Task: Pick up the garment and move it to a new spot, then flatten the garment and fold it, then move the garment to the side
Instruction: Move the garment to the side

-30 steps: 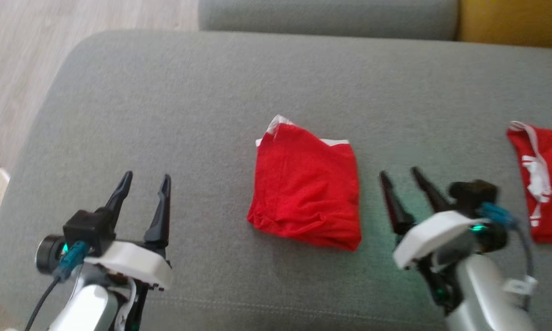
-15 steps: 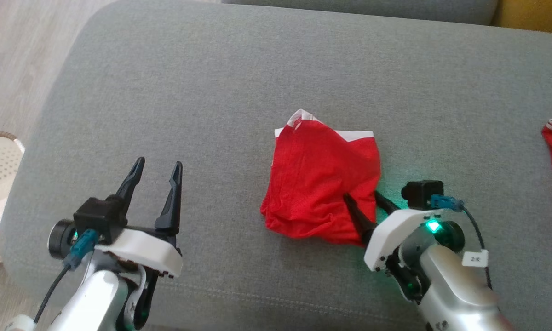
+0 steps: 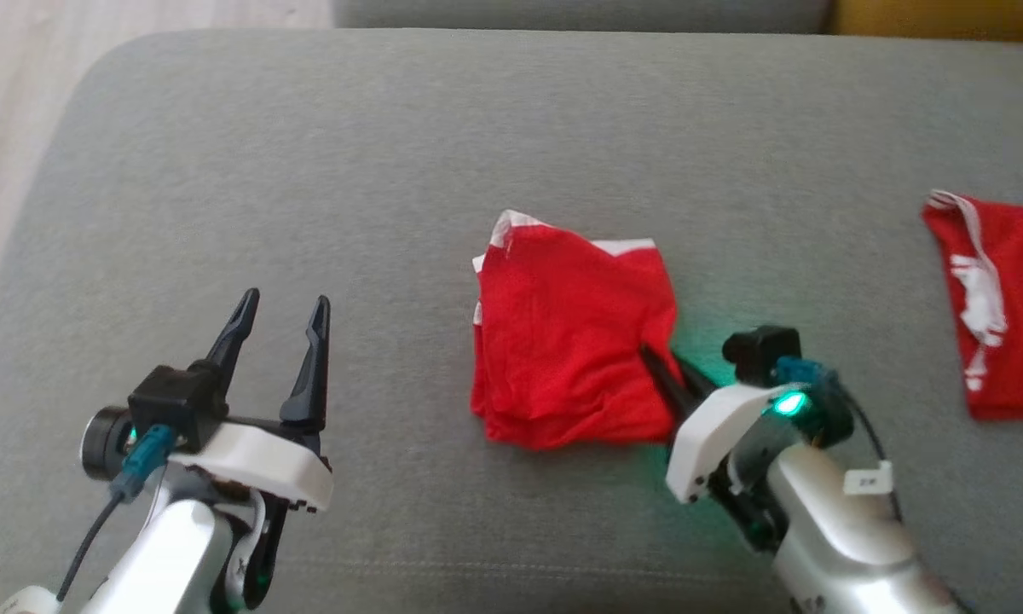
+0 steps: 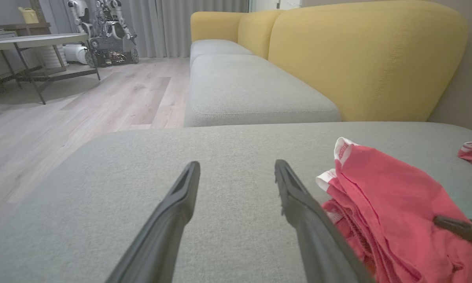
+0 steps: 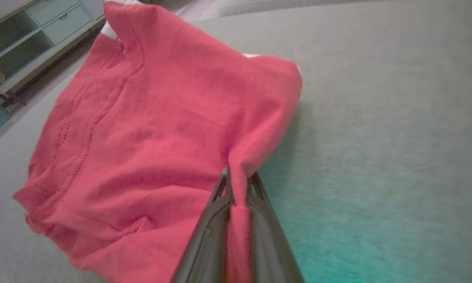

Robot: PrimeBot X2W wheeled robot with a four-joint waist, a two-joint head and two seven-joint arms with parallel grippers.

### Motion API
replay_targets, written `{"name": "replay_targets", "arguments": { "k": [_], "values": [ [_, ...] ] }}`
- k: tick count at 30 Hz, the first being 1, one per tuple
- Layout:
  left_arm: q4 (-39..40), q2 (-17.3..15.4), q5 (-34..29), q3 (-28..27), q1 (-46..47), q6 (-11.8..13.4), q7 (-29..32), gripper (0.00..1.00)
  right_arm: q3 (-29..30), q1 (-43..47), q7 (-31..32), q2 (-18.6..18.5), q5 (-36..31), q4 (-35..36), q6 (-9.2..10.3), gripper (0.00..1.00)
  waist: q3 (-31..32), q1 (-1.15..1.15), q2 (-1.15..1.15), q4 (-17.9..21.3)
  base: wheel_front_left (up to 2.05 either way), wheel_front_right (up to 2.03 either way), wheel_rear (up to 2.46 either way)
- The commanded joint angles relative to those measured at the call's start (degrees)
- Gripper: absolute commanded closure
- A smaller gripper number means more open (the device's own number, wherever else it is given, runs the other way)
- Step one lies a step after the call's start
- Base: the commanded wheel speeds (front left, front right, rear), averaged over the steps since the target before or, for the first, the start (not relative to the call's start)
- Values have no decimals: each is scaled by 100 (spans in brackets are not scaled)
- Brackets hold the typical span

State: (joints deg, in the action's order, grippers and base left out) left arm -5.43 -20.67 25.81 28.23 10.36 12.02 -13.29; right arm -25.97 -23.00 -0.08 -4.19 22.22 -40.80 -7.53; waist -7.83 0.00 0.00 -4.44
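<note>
Your right pincer (image 3: 661, 362) has just closed. A second ago it stood wide and clear of the cloth; now it is clamped on a pleat at the near right edge of the red garment (image 3: 571, 341). The right wrist view shows fabric pinched up between the fingers (image 5: 208, 232). The garment sits folded mid-seat on the grey sofa seat (image 3: 392, 153), with most of it resting flat on the seat. Your left pincer (image 3: 286, 298) is wide and empty over the seat's left part, same as before. A second red garment (image 3: 1002, 315) lies toward the seat's right end. Reading: the folding looks done, so this grip likely starts the move to the side. Only one edge is held, so the layers may slip apart if dragged.
</note>
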Motion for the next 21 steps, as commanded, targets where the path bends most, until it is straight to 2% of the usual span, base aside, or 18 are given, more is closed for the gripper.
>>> {"name": "replay_targets", "arguments": {
  "k": [1,9,10,17,21],
  "values": [
    [227,-164,-26,-276,231,33,-55,0,-25,-119,20,-146,-151,359,4,100,-3,0,0,265,0,0,0],
    [384,-212,-26,-294,220,86,-51,0,400,348,875,-1121,-625,1966,4,100,-116,0,0,963,0,0,0],
    [384,-212,-26,-294,220,86,-51,0,400,348,875,-1121,-625,1966,4,100,-116,0,0,963,0,0,0],
    [487,-215,-40,-265,344,82,-28,0,1119,672,1761,-2060,-829,3232,4,100,-327,0,0,1340,0,0,0],
    [506,-222,-53,-248,435,66,-21,0,1581,542,2069,-2456,-857,3534,4,100,-470,0,0,1446,0,0,0]
  ]
}}
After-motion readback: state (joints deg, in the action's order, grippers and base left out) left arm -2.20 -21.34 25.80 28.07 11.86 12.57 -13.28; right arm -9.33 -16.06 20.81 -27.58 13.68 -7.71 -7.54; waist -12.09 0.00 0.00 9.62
